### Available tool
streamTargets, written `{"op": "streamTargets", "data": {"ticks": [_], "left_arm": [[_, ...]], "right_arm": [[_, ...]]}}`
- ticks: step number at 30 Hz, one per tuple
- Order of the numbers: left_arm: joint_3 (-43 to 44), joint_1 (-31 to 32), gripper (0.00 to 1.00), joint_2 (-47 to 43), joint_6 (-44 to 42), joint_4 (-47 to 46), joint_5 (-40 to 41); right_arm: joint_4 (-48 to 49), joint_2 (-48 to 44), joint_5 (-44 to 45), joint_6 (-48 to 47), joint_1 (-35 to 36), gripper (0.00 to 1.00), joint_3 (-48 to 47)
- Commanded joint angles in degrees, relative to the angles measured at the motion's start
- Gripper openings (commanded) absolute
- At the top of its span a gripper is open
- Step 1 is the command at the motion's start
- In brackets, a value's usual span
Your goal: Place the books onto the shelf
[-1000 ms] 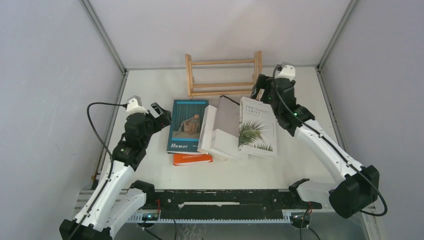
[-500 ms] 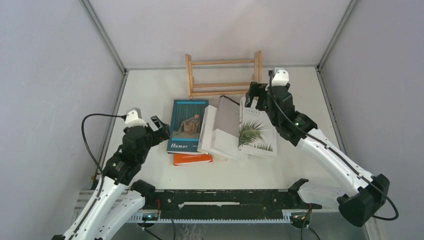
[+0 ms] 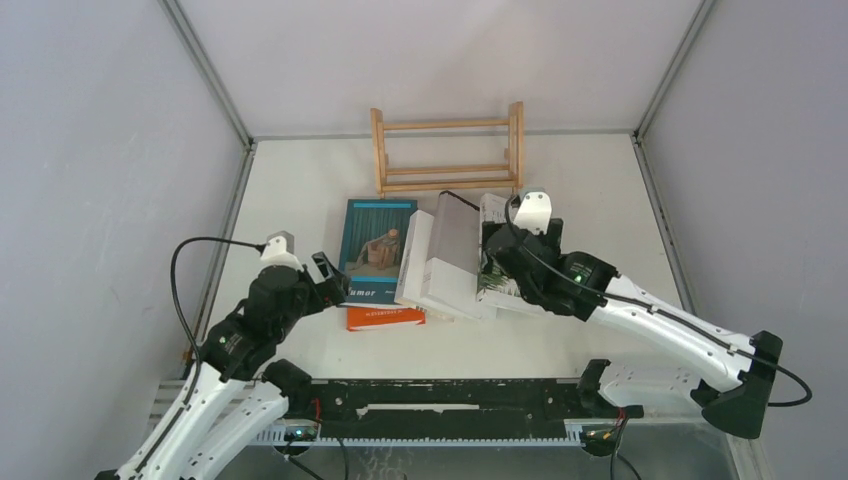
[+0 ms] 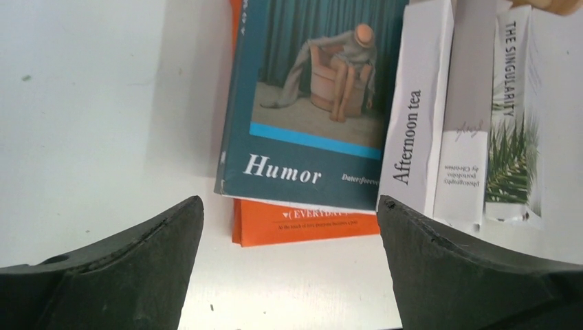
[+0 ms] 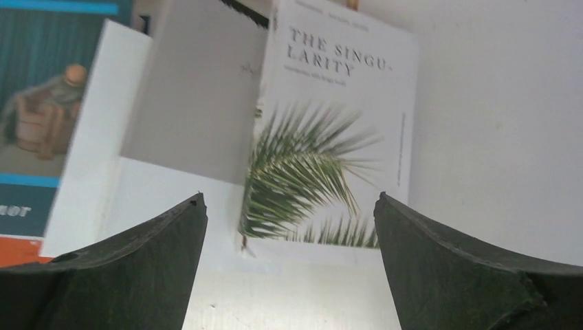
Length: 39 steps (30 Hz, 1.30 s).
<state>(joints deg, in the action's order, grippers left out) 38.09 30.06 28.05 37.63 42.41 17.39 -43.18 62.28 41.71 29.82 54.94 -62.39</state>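
Now my right tool (image 5: 290,199), jaws apart, has swung from the shelf (image 3: 447,150) down over the Singularity book (image 5: 344,103) just ahead, ready to grab; left tool (image 4: 290,203) likewise apart.

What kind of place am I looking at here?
Probably a robotics test cell: a white table walled by blank grey panels, left arm and right arm bolted at its edge, books and a shelf as props.

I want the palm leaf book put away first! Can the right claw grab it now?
Probably yes: the right claw hangs open over the palm leaf book, with nothing between them.
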Motion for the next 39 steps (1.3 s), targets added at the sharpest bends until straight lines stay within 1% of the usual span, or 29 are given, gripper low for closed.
{"op": "streamTargets", "data": {"ticks": [1,4,7,9,12,13,16,20,23,28,31,39], "left_arm": [[0.9,2.3,1.00,0.5,2.7,0.3,-1.7],[1.8,3.9,1.00,1.8,3.8,0.2,-1.0],[2.8,5.3,1.00,2.9,4.4,0.5,-0.8],[3.6,6.2,1.00,3.2,4.5,0.8,-0.5],[4.3,7.3,1.00,3.2,4.6,1.7,-0.4],[4.5,7.7,1.00,3.2,4.6,2.1,-0.3],[5.4,8.7,1.00,3.5,4.5,3.0,0.2],[6.3,10.0,1.00,4.3,4.1,3.6,0.3],[6.6,10.9,1.00,5.1,4.2,3.7,0.7],[7.2,12.5,1.00,6.5,4.4,3.7,1.5],[7.5,13.5,1.00,6.8,4.6,3.7,2.3],[7.6,15.4,1.00,7.1,4.9,3.6,4.1]], "right_arm": [[-13.4,1.5,4.8,11.8,3.6,0.97,-0.4],[-18.5,3.1,4.1,18.2,6.4,0.96,-0.4],[-23.6,3.4,4.4,30.2,10.4,0.97,0.5],[-25.3,1.3,5.8,39.4,14.4,0.98,2.1],[-25.1,-5.4,7.8,53.5,19.8,0.97,6.2],[-25.3,-7.6,8.4,60.5,21.3,0.97,7.9],[-26.9,-13.2,10.5,77.1,26.0,0.97,13.3],[-27.1,-18.2,13.4,94.4,31.3,0.96,20.4],[-27.3,-19.2,14.8,104.8,34.3,0.96,23.5],[-27.1,-17.2,16.2,120.9,37.0,0.96,27.4],[-25.0,-17.1,17.0,126.6,37.8,0.96,30.3],[-5.3,-21.2,17.2,126.8,34.7,0.98,39.9]]}}
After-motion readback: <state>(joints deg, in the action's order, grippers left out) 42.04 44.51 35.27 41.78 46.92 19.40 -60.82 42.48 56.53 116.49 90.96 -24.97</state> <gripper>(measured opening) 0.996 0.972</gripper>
